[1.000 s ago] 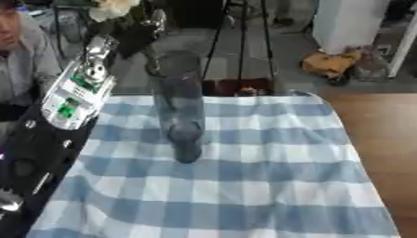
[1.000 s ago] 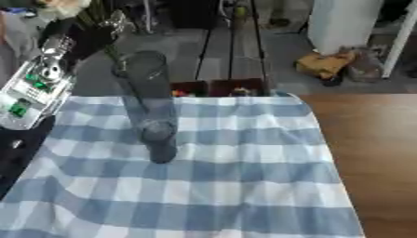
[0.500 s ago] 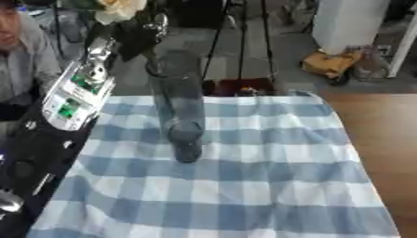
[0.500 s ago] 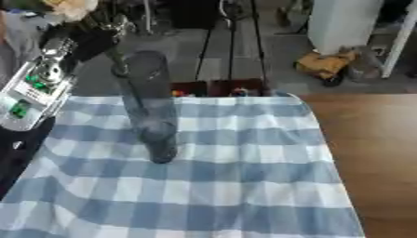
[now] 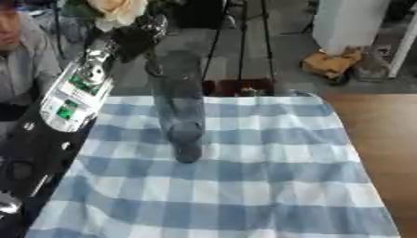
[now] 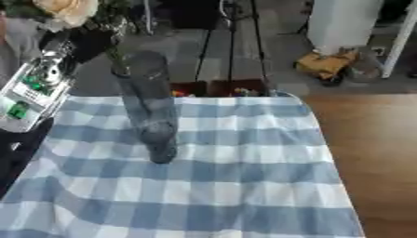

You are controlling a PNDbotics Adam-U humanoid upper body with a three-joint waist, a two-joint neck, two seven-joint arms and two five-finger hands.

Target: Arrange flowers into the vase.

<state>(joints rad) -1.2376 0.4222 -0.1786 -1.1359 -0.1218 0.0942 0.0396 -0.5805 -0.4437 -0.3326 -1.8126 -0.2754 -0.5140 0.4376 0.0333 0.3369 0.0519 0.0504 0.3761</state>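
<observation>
Flowers: one cream rose (image 5: 119, 10) sat at the top left, above and just left of the vase mouth, its stem already inside the vase.
Tablecloth: a blue-and-white checked tablecloth (image 5: 244, 186) covered most of the tabletop; bare brown wood (image 6: 374, 153) showed along the right edge.
Left arm: the left arm (image 5: 69, 100) came in from the left edge, black with a silver panel showing green parts.
Vase: a tall, clear, grey-tinted vase (image 5: 179, 102) stood upright near the far edge of the tablecloth, left of centre, with the rose's stem visible in it.
Left hand: the left hand (image 5: 134, 37) was raised beside the vase rim with dark fingers curled round what I took to be the rose's stem, below the bloom.
Right hand: it showed in neither view.
Step in hand: by my judgement, setting the rose into the vase; the task looked well along.
Next move: it probably called for letting the stem settle further down and letting go without knocking the tall vase.
Writing: no brand, label or readable text could be made out.
</observation>
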